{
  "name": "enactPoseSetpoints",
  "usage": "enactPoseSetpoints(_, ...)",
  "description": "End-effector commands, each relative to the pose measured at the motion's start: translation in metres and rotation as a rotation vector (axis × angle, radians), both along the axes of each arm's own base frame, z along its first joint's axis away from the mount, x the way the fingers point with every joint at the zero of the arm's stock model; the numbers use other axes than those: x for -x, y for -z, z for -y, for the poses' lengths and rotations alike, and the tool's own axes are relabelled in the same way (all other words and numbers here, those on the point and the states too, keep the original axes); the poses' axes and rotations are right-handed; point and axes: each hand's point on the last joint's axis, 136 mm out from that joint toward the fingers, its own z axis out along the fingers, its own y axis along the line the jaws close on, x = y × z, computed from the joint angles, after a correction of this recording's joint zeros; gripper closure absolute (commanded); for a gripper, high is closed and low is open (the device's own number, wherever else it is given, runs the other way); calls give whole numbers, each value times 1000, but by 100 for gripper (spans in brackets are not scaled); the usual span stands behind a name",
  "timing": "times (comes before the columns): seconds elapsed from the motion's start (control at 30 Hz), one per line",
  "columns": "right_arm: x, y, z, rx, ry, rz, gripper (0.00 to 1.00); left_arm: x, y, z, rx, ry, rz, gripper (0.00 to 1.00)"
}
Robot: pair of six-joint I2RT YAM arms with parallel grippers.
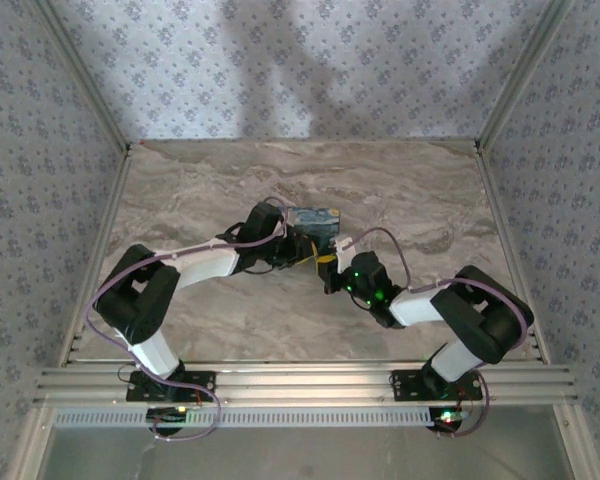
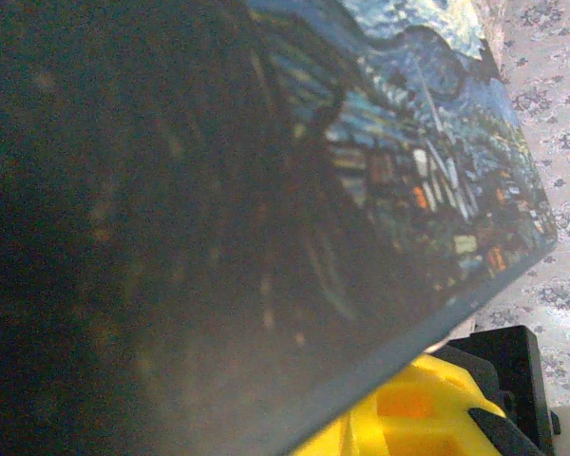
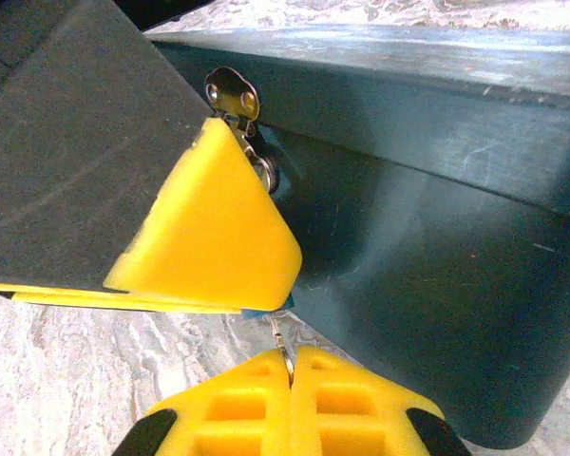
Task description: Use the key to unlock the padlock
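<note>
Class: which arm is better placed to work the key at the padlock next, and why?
Right. The right gripper is shut on the key, close to the padlock; the left gripper is clamped on the padlock, likely steadying it.

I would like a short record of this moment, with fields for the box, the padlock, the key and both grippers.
box: dark blue with a painted face, between the two arms
padlock: small, metal, at the box's front, partly hidden
key: thin metal piece, reaching up toward the padlock
right gripper: shut on the key
left gripper: clamped on the padlock at the box front
</note>
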Motion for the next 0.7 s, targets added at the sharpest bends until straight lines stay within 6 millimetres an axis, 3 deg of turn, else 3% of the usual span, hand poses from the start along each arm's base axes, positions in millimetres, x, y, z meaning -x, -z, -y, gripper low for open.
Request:
enactPoseSetpoints(0.0,-25,-65,-2,-90,51,202,100,22,-11,10,18,63,-48,89)
enactPoseSetpoints(0.53,-39,-108,-11,-160,52,299,100,26,-1,16,22,63,-88,88)
enactPoseSetpoints(0.67,-39,-107,-11,-162,45,296,100,26,0,16,29,59,-94,89)
